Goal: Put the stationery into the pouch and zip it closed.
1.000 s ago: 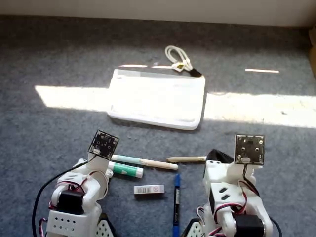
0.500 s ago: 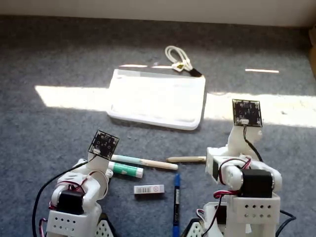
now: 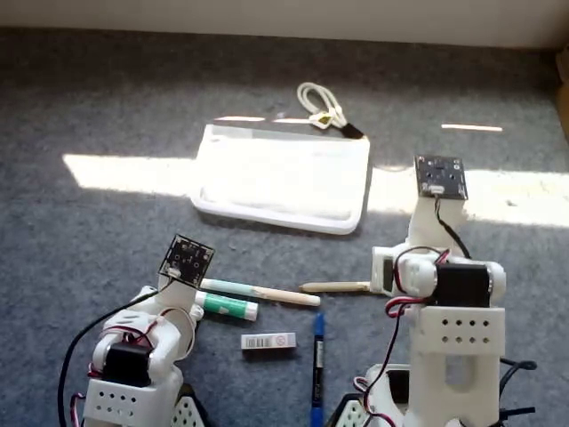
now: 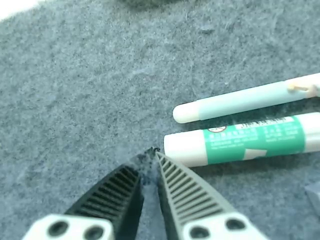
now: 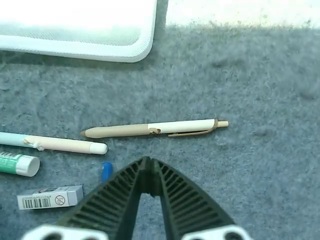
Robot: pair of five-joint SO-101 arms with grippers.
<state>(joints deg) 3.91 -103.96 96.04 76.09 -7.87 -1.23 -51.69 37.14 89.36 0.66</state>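
Grey carpet (image 3: 107, 89) lies under everything, with a band of sunlight across it, and in that band we see the white pouch (image 3: 283, 178) lying flat. All else sits on its near side except a looped cord (image 3: 318, 105) at its far right corner. Whether the zip is open we cannot tell. Toward the pouch's left end stands the left arm (image 3: 147, 347). The left gripper (image 4: 151, 152) has its fingers together, tips meeting, low over the carpet and close by the white end of the glue stick (image 3: 227, 306), though we see no contact. A pale pen (image 3: 258, 291) lies just beside the glue stick, between it and the pouch. Nearer us than both, below the pouch's middle, rests the eraser (image 3: 268, 341). The blue pen (image 3: 317, 369) is just right of it, pointing toward the pouch. Below the pouch's right end the beige pen (image 3: 336, 286) lies crosswise, apart from the rest. By it rises the right arm (image 3: 449, 302). The right gripper (image 5: 146, 162) also has its fingers pressed together and empty, hanging on the beige pen's near side, farther from the pouch.
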